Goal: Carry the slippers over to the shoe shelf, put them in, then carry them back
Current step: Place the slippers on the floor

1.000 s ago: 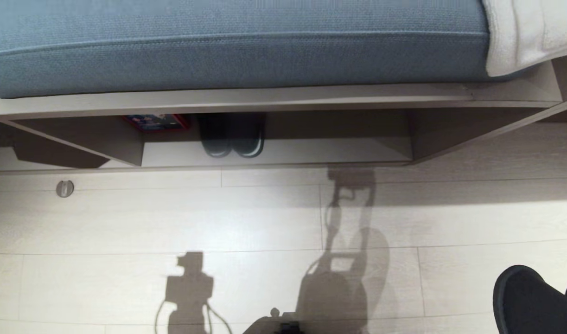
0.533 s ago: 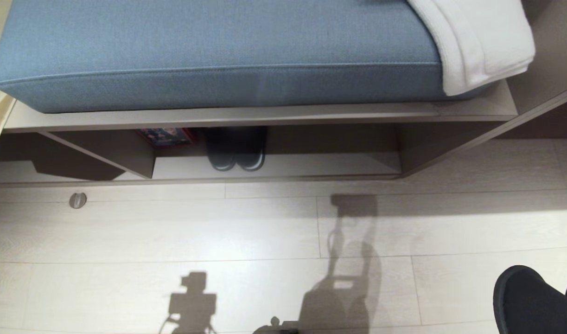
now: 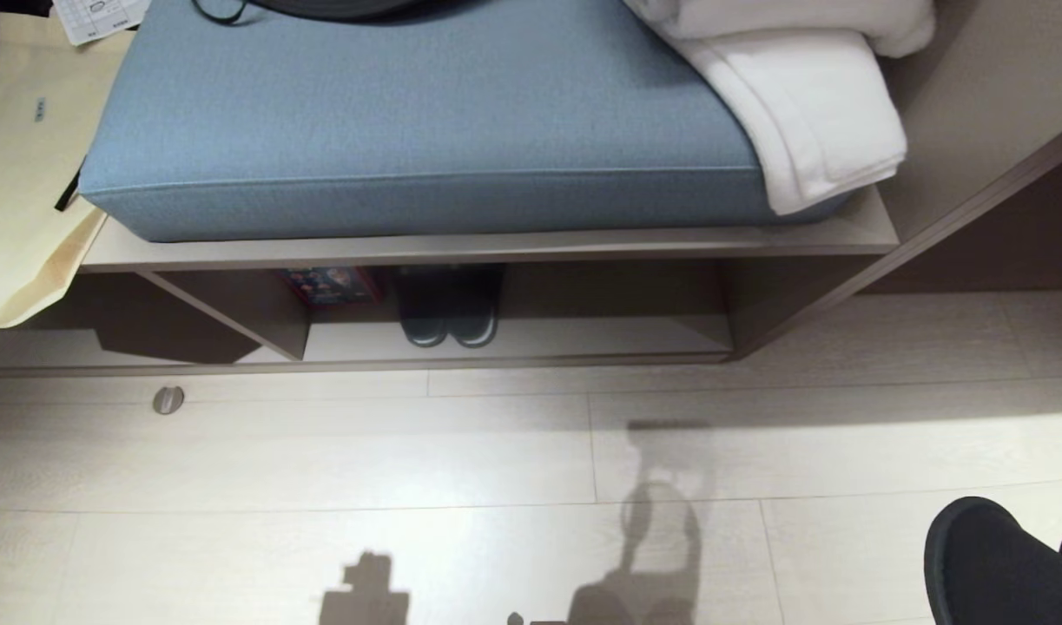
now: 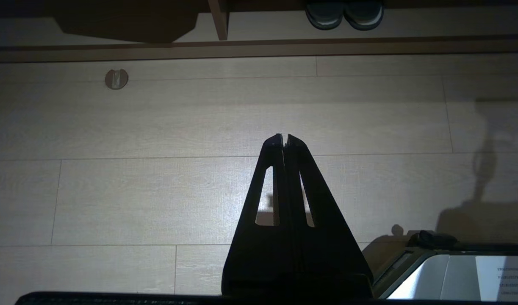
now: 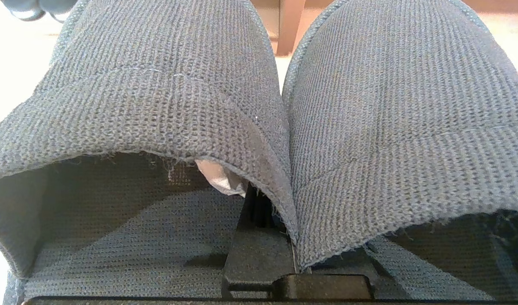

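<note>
The view has tilted up; right tool (image 5: 259,212) clamps the slippers (image 5: 259,106). Approach the shoe shelf's (image 3: 583,334) free right end.

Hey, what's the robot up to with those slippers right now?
The right gripper is shut on the inner edges of a pair of flat dark grey fabric slippers, carrying them side by side. The low taupe wooden shoe shelf under the blue cushioned bench lies ahead; a chunkier black pair of slippers already sits there. The left gripper hangs shut over the pale floor.
</note>
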Robot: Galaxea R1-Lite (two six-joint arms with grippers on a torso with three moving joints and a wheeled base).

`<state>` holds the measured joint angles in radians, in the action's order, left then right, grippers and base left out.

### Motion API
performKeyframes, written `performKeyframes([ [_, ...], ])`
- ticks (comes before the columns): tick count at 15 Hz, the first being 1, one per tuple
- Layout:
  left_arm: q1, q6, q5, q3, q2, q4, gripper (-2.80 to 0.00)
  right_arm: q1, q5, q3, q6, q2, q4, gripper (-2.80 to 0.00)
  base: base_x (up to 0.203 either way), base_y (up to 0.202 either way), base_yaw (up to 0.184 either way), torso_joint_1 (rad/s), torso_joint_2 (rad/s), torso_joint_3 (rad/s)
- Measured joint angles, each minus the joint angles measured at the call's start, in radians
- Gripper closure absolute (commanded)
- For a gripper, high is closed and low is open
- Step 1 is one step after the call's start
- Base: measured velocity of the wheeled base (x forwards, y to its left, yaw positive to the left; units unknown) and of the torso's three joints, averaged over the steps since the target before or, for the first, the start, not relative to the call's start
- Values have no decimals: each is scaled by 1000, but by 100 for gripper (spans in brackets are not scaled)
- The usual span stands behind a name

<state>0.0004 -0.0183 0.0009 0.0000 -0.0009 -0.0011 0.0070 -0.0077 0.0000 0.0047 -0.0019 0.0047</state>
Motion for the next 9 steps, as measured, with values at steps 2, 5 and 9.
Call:
performKeyframes([
  [2,0,0,0,0,0,0,0,0,0,0,0,0,0,0,0,0,0,2,2,201],
  [5,0,0,1,0,0,0,0,0,0,0,0,0,0,0,0,0,0,3,-1,196],
  [9,0,-1,0,0,0,0,0,0,0,0,0,0,0,0,0,0,0,3,4,205],
])
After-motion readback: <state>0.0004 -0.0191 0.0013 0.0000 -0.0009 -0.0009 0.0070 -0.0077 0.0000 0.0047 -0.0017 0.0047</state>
